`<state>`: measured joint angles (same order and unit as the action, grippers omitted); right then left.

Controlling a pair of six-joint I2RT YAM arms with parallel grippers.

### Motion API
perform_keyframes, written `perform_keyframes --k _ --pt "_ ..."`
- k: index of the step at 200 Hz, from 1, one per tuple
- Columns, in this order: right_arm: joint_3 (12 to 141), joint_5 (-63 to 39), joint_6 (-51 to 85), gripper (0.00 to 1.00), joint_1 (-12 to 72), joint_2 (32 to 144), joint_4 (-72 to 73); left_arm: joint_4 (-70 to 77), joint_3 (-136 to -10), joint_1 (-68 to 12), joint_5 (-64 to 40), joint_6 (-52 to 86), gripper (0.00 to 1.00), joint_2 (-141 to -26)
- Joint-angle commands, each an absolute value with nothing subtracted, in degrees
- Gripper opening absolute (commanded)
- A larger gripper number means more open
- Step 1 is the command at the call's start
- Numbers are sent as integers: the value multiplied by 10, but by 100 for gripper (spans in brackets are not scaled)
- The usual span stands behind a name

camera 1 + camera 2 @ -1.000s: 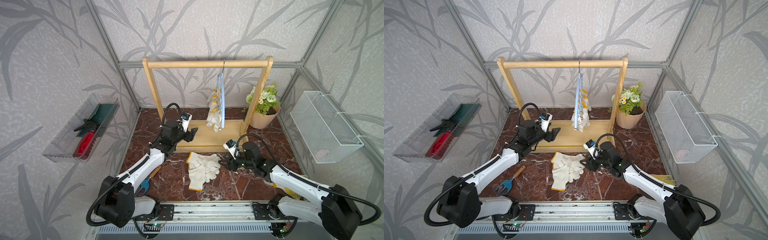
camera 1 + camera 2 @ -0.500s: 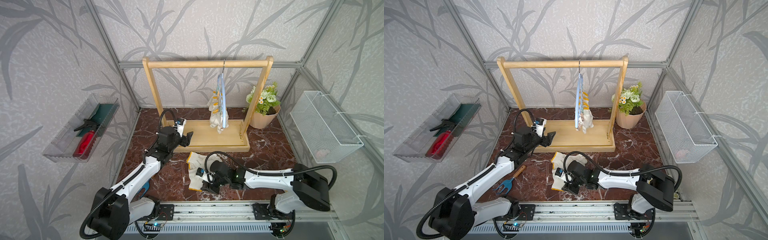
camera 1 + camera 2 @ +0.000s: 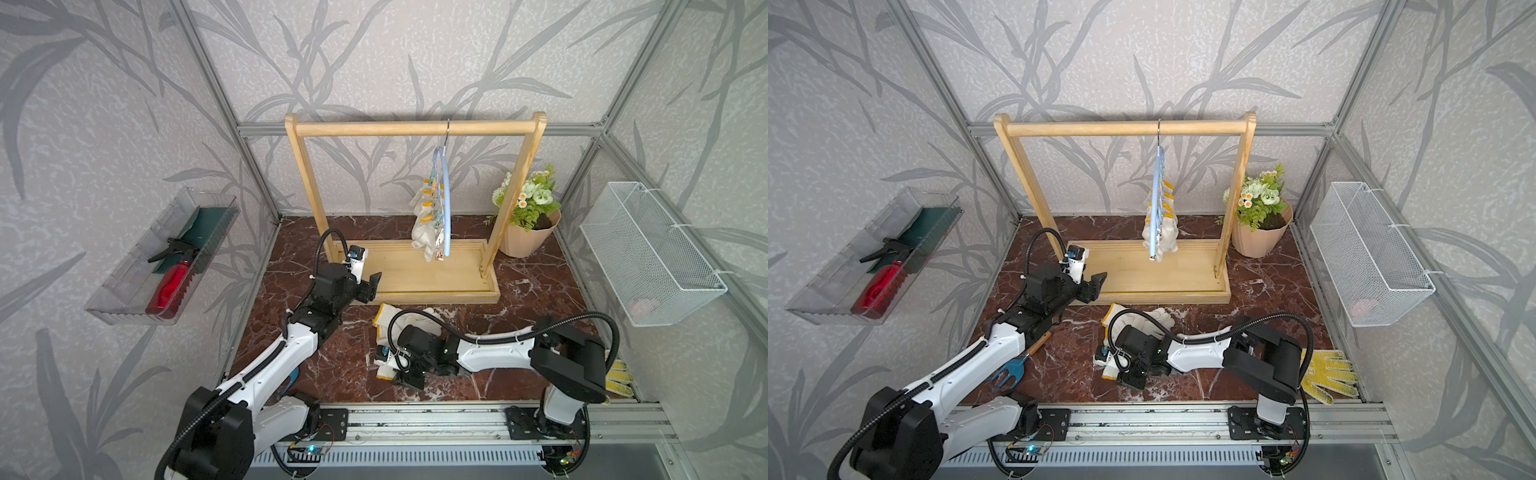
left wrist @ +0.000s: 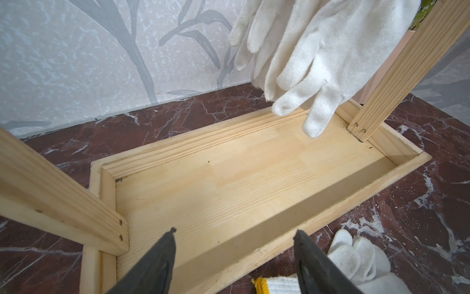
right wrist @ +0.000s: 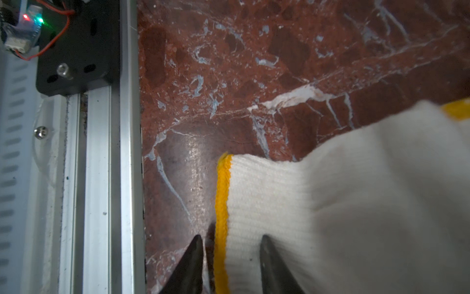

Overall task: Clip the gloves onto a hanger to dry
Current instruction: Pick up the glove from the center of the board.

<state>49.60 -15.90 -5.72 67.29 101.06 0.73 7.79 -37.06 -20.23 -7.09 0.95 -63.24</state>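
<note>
so the right gripper (image 5: 230, 239) just swung from beside the rack (image 3: 415, 126) clean across the gloves (image 3: 415, 318) lying on the floor (image 3: 519, 291), and it's now down low at their near end by the front rail (image 3: 415, 409). In the wrist view its fingers have narrowed from a second ago and straddle one yellow-edged cuff (image 5: 221, 198), with a sliver of gap left on one side, so closing but not a proper pinch yet imo. The left gripper (image 4: 235, 231) only eased back a touch, fingers spread wide with nothing between them, hovering by the corner of the rack's base (image 4: 229, 183). A few gloves already hang clipped on the hanger (image 3: 445, 199), so I'd say this is the grab for the next one, lift and clip still to come
</note>
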Motion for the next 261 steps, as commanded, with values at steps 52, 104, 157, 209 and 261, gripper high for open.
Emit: perform_keyframes --k 52,104,157,209,261 --pt "468 -247 10 0 624 956 -40 118 -334 -200 -128 -11 72 -589" --pt "504 -422 56 0 470 818 -123 148 -317 -204 -334 -28 70 -553" --pt "556 -504 43 0 351 794 -210 102 -326 -245 -441 -57 69 -523" --pt "588 -534 50 0 330 796 -220 -1 -354 -302 -476 -121 69 -542" --pt "619 -558 37 0 323 798 -243 9 -357 -307 -446 -132 68 -576"
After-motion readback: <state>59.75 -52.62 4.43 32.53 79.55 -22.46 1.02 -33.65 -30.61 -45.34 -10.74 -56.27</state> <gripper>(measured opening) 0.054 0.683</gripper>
